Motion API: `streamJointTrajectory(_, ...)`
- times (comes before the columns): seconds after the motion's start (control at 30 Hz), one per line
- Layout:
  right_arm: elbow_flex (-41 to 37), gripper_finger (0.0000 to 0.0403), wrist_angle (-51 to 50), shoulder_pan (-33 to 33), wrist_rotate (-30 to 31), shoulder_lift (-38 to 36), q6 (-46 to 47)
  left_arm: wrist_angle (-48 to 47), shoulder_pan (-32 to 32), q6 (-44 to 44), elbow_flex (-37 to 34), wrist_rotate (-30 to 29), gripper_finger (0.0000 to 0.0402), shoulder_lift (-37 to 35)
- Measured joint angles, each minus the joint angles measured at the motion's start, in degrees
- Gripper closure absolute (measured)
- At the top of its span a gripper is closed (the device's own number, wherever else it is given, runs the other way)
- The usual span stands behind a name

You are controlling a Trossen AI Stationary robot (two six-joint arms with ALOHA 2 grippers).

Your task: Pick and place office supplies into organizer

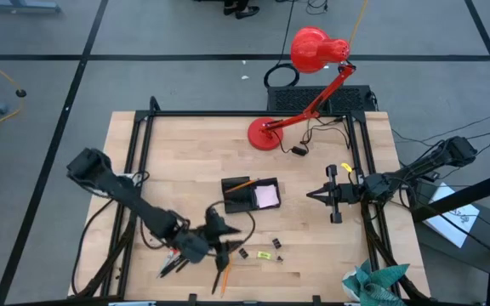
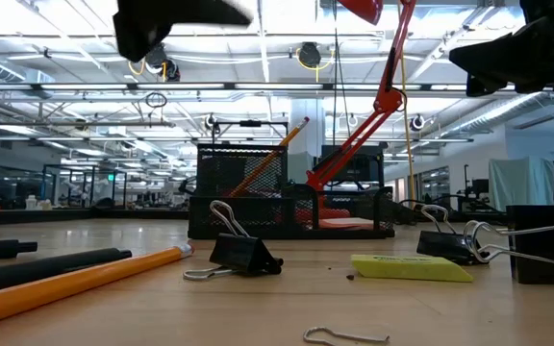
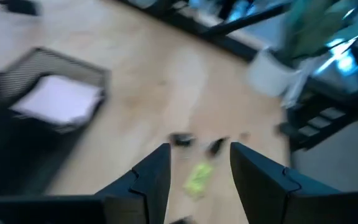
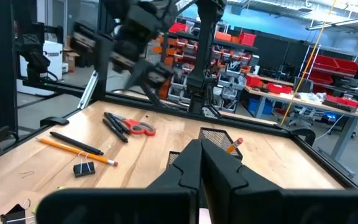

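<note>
Office supplies lie mostly loose along the near edge of the pale wooden counter (image 1: 185,153). Red-handled scissors (image 4: 137,127) sit with some dark pens (image 4: 114,122), an orange wooden pencil (image 1: 225,276) lies beside them, and a flat yellow-green eraser-like bit (image 1: 264,254) rests between small black binder clips (image 1: 276,244). The black mesh desk organizer (image 1: 249,195) stands near the counter's middle, well apart from that scatter. It already holds a pale pink sticky-note pad (image 1: 267,196) lying flat in one compartment and an orange pencil (image 1: 241,184) leaning up out of another, probably because the compartment is too short to take it flat.

The left gripper (image 3: 197,177) hovers above the loose items with its fingers (image 3: 151,177) spread moderately wide and nothing between them; its wrist view frames the yellow-green bit in the gap, which suggests that piece is the next pick. The right gripper (image 1: 311,195) waits at the counter's right side, pointing towards the organizer, its fingers pressed together and empty, apparently parked clear of the working arm.
</note>
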Motion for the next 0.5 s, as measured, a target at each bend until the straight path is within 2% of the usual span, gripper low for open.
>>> streamJointTrajectory(0.17,0.0,0.0399,0.0,0.0,0.0,0.0,-1.2,16.4,-1.5,4.6,0.0,0.6,0.0231,5.0)
streamJointTrajectory(0.27,0.0,0.0399,0.6,0.0,0.0,0.0,-2.2,22.4,-2.2,6.0,0.0,4.3,0.0231,6.7)
streamJointTrajectory(0.43,0.0,0.0399,0.9,0.0,-0.1,0.0,-2.3,18.9,-3.6,-6.9,0.3,3.6,0.0231,9.4)
streamJointTrajectory(0.5,0.0,0.0399,0.8,0.0,-0.2,0.0,-1.3,13.4,-4.4,-11.7,2.6,3.0,0.0231,11.6)
